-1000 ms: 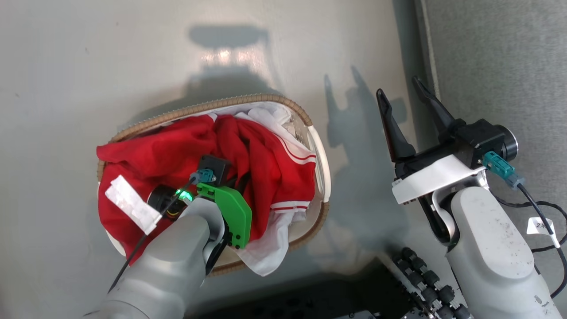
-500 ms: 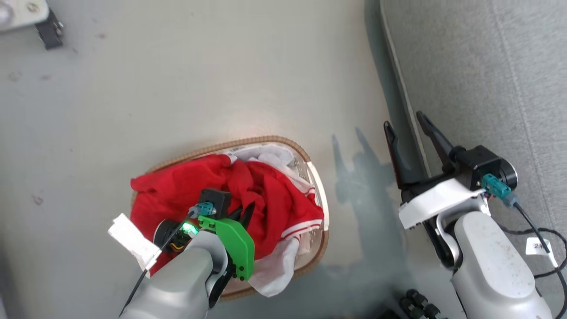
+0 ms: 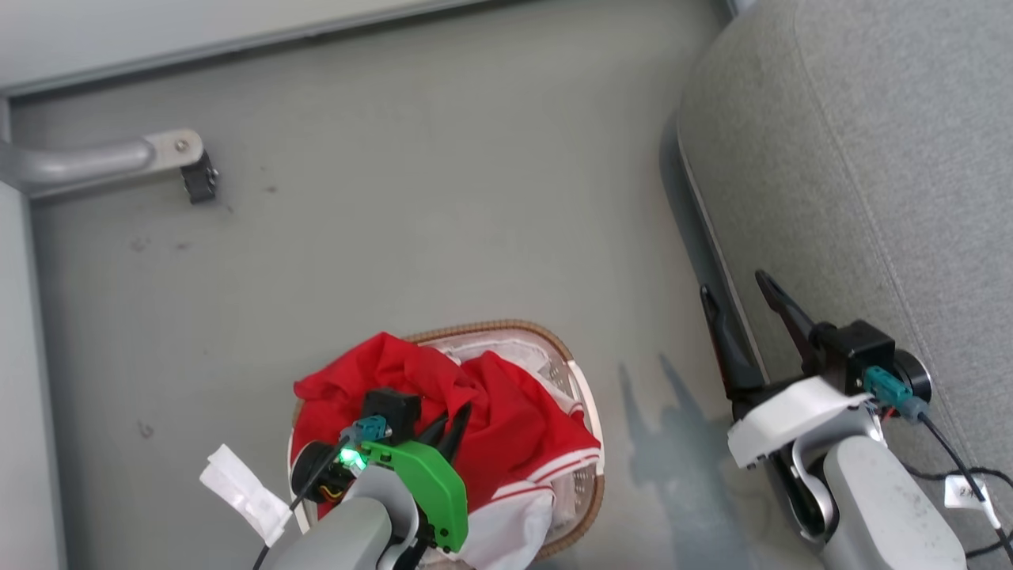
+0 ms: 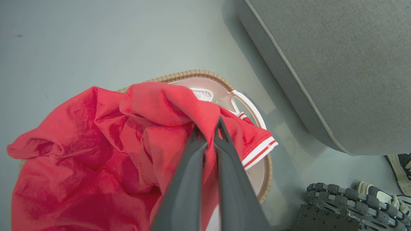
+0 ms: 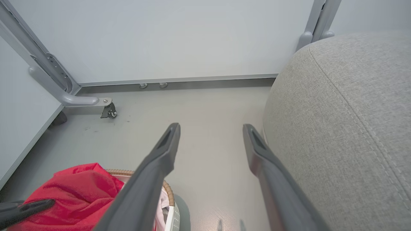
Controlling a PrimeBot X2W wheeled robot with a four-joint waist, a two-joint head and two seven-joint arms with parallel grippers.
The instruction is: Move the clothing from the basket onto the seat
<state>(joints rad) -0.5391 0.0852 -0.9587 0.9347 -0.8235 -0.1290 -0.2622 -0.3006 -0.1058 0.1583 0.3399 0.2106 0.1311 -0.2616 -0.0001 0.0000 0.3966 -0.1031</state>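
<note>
Clothing (image 4: 106, 141): red heap in the basket (image 3: 506, 326), piled above the woven rim and spilling over its left edge; a white-and-red striped hem hangs over the rim on the side facing the seat (image 3: 870, 158). Basket stands on the floor (image 3: 443, 198), near the seat's front edge but not touching it. Left gripper (image 4: 208, 128): jaws pressed almost together, pinching a raised fold of red cloth near the middle of the heap. Right gripper (image 3: 734, 283): jaws wide apart, nothing between them, held over the floor just beside the seat's front edge. Handling, judged: cloth is soft, limp and light, so it should lift easily, but it will drape and trail, and garments may cling together. A thick fold gives a surer hold than a thin hem. Risks: trailing cloth snagging the rim, tipping the light basket, or the white lining (image 3: 506, 348) coming up too. In the way: the right gripper between basket and seat, and the seat's rounded edge. A shoe (image 4: 399, 166) lies beyond the basket's near edge; a caster (image 3: 198, 176) is well apart
</note>
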